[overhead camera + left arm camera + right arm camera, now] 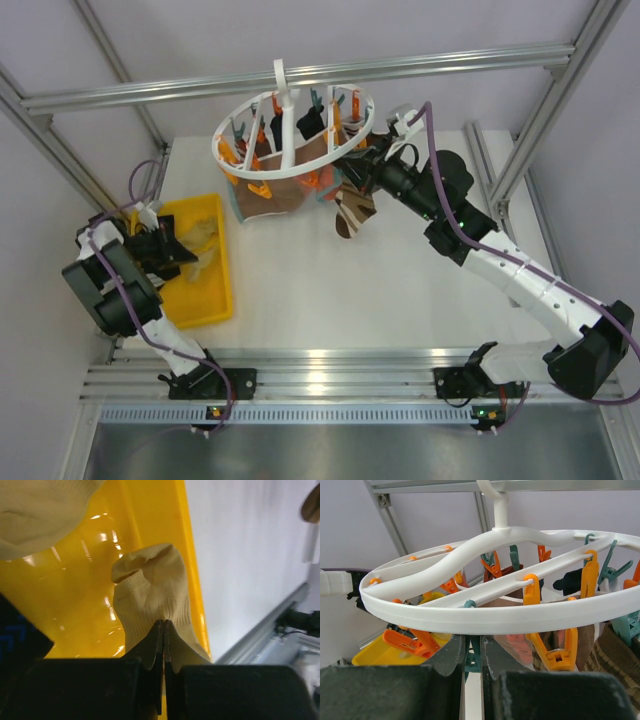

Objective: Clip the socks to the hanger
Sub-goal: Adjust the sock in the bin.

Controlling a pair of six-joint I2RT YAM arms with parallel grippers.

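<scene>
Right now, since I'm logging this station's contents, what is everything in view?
hanger: one, white, hanging high at the far side
clips: many, orange and teal, along the hanger's rings
hung socks: several, brown, striped, dark, clipped under the hanger
pale socks: two, pale yellow, in the tray
tray: one, yellow, table's left side
table: one, white, beneath the hanger
frame: one, silver metal, around the table
left gripper: one, black, shut on a pale sock in the tray
right gripper: one, black, shut on a teal clip below the hanger's rim

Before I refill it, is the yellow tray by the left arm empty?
No, the left wrist view shows a pale yellow sock lying in the yellow tray.
</scene>
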